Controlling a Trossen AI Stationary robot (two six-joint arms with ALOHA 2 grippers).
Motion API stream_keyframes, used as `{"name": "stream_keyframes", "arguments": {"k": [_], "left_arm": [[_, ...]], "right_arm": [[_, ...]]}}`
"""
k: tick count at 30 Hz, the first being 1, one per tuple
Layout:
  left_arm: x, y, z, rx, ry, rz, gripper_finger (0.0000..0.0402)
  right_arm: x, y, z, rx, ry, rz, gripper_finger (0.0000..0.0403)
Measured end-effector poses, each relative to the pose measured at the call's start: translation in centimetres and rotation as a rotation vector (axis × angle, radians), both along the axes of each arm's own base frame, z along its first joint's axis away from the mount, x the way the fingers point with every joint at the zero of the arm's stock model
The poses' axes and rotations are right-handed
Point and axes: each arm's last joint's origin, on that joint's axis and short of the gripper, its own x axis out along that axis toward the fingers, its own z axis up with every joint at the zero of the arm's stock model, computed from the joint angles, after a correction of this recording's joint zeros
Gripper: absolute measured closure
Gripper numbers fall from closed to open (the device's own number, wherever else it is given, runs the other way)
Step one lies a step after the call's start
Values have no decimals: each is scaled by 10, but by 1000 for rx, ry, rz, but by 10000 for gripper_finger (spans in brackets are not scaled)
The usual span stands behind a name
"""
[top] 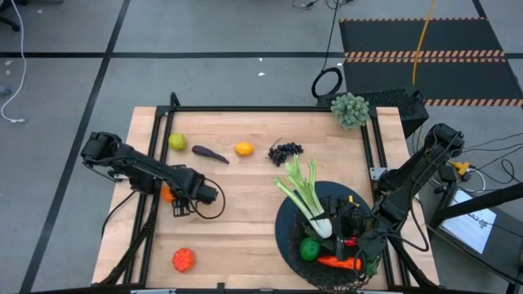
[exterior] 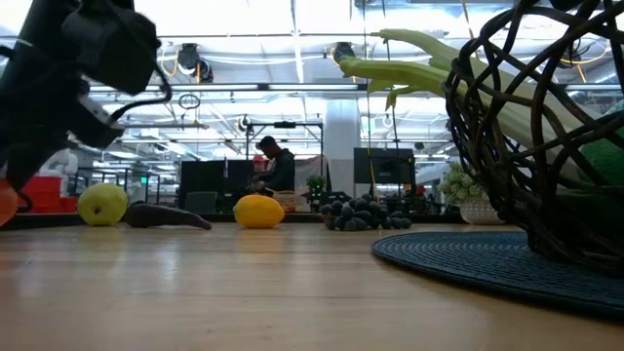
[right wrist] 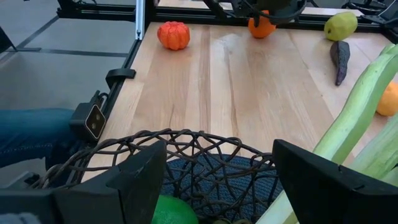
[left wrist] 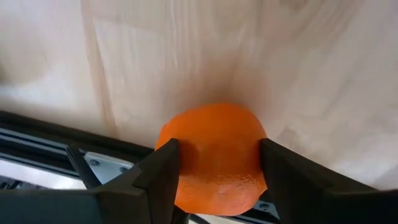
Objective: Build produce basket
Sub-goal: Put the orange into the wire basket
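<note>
Orange point(left wrist: 214, 158) clamped between left gripper point(top: 181, 202) fingers near the table's left edge, well apart from the basket point(top: 288, 237) holding celery point(top: 306, 198). Pick-up stage, likely; next, lifting and carrying across. Right gripper point(right wrist: 217, 180) spread empty over the basket rim.

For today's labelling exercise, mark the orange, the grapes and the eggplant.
orange point(left wrist: 214, 155): left wrist view, middle of its peel.
grapes point(top: 285, 151): high view, centre of the bunch.
eggplant point(top: 210, 153): high view, mid-body.

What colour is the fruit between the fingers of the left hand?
Orange. The fruit in the left hand shows best in the left wrist view.
</note>
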Motion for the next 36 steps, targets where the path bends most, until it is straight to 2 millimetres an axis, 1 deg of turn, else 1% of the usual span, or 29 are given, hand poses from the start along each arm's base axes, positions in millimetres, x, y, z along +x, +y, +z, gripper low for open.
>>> {"name": "stream_keyframes", "arguments": {"k": [5,10,17,22,26,28,32,36], "left_arm": [[18,-4,21,3,-103,-10,191],[41,-10,56,12,-265,-21,191],[70,-28,115,30,-593,-75,191],[84,-46,145,22,-838,-120,191],[95,-62,157,5,-1024,-206,191],[97,-68,160,-8,-1077,-242,191],[95,-70,157,38,-1078,-252,190],[93,-70,142,40,-1028,-233,190]], "right_arm": [[0,0,0,-1,0,-1,115],[0,0,0,-1,0,-2,115],[0,0,0,6,-4,-12,115],[1,1,2,25,-23,-17,115],[3,2,7,-1,-87,-37,115],[4,2,9,-4,-110,-42,115],[5,2,10,2,-115,-42,115],[5,2,10,2,-113,-40,115]]}}
